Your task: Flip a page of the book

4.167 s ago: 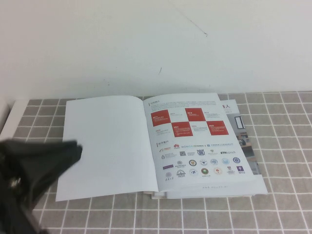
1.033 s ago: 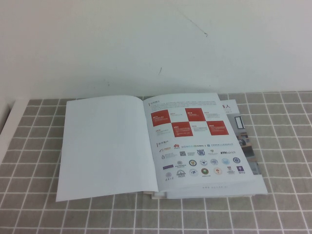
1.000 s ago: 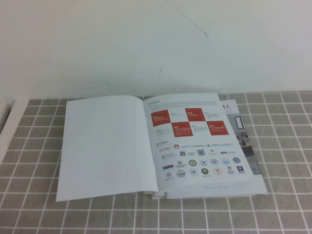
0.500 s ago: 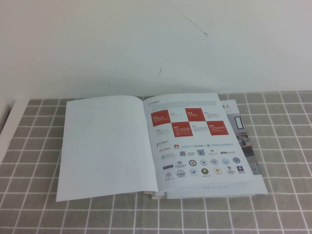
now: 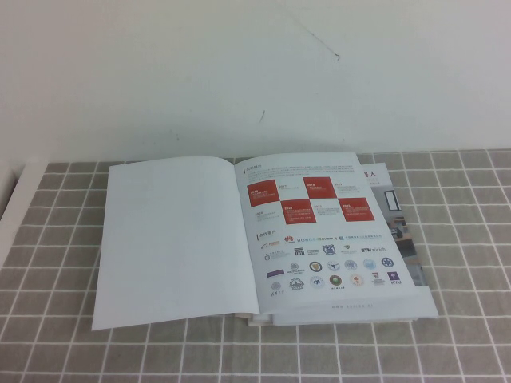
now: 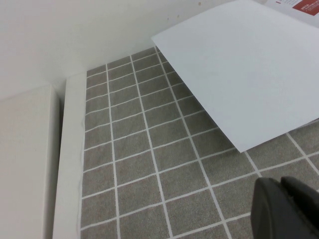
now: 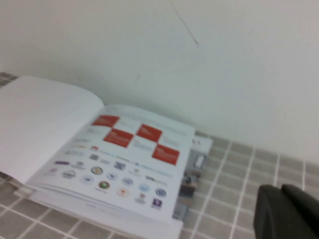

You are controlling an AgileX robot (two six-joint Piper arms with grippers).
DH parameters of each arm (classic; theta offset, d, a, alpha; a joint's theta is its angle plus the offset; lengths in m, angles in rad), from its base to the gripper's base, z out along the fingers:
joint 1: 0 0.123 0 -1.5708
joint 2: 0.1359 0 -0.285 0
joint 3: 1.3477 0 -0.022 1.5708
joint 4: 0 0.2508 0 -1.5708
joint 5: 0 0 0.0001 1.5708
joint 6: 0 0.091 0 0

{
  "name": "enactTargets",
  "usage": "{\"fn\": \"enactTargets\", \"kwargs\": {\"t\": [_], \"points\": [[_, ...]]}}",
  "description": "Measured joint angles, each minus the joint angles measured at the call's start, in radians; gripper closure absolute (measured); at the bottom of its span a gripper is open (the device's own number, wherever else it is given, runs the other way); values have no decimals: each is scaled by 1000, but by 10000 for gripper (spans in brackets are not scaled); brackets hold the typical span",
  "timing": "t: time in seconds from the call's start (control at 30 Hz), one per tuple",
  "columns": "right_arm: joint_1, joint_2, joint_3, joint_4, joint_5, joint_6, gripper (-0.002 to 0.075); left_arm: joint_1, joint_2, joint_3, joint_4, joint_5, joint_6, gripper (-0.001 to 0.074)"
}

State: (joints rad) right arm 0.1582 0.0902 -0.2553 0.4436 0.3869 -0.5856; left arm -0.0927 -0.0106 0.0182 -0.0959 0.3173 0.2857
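Here the book (image 5: 319, 239) lies open, spine running toward the wall; both grippers are closed.

In front of me the table (image 5: 463, 335) wears a grey cloth (image 5: 48, 239) crossed by thin white lines into a grid of squares. The cloth runs to the far edge, where it meets a plain white wall (image 5: 255, 72). That wall carries a few thin dark scratches and specks above the table's far edge, toward the right. Along the left edge the cloth stops short, and a bare white strip (image 6: 70, 159) of tabletop shows beside it; past that strip stands a white panel (image 6: 25, 164), close against the table's far-left corner. The light is soft and even, with only faint shadows on the cloth.
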Motion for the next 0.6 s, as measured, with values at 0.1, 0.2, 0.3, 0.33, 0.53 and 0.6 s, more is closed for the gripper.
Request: {"fn": "enactTargets", "kwargs": {"t": [0.1,0.2,0.3,0.33,0.53,0.6], "points": [[-49,-68,92,-153,-3,232,729,0,0,0,0,0,4,738],[-65,-97,192,-298,-40,406,729,0,0,0,0,0,6,738],[-69,-101,269,-368,-94,476,729,0,0,0,0,0,6,738],[-69,-101,276,-383,-94,488,729,0,0,0,0,0,6,738],[-69,-101,280,-451,-53,507,729,0,0,0,0,1,8,738],[-69,-101,278,-463,-49,507,729,0,0,0,0,1,8,738]]}}
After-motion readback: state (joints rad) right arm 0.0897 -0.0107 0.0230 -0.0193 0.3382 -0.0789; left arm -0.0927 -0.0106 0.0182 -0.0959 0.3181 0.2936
